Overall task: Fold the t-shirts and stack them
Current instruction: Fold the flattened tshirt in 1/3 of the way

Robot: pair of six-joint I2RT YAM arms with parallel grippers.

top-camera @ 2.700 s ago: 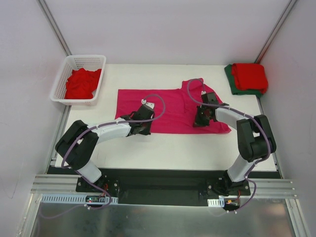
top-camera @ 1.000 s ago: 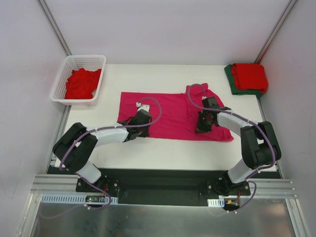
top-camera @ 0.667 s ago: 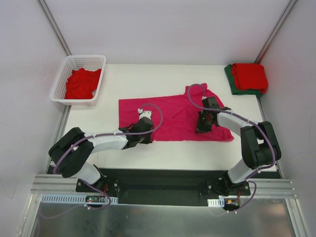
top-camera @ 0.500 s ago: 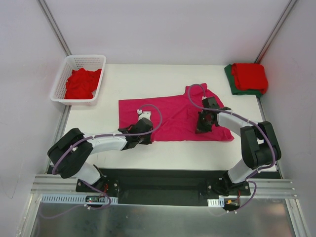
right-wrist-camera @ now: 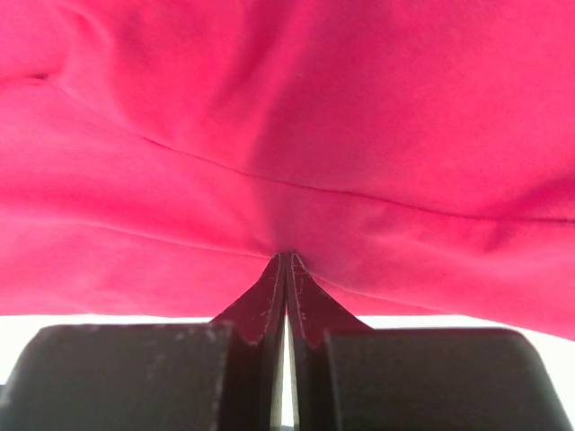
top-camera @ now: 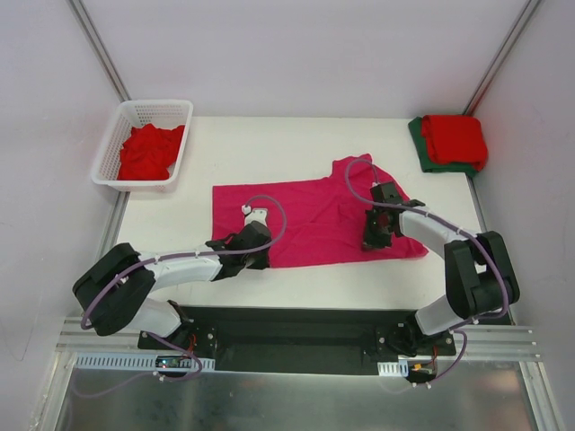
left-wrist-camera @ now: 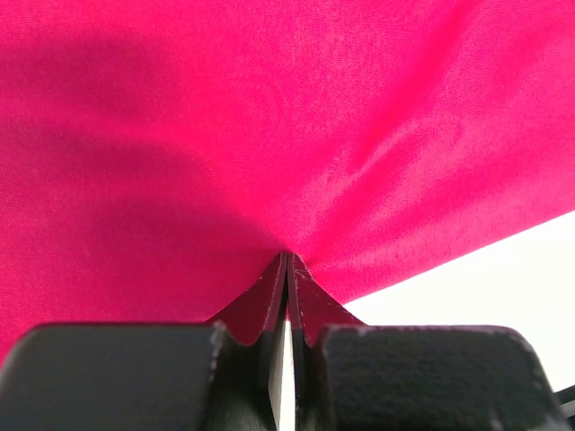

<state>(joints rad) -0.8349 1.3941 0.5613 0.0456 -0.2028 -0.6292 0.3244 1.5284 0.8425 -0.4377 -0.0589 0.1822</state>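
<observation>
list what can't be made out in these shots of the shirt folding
- Top view: dark green shirt, mostly under the folded red shirt.
- Top view: red heap in the basket, too crumpled to count shirts.
- Wrist views: magenta shirt fills both frames, outline cut off by the edges.
- Top view: left gripper and right gripper hide their own pinch points.

White lattice basket [top-camera: 157,106] at the table's [top-camera: 269,148] far-left corner, seemingly overhanging it

You have nothing to read here: no lettering, brand, number or sign shows on the pink t-shirt [top-camera: 310,211] or the basket [top-camera: 157,109].
</observation>
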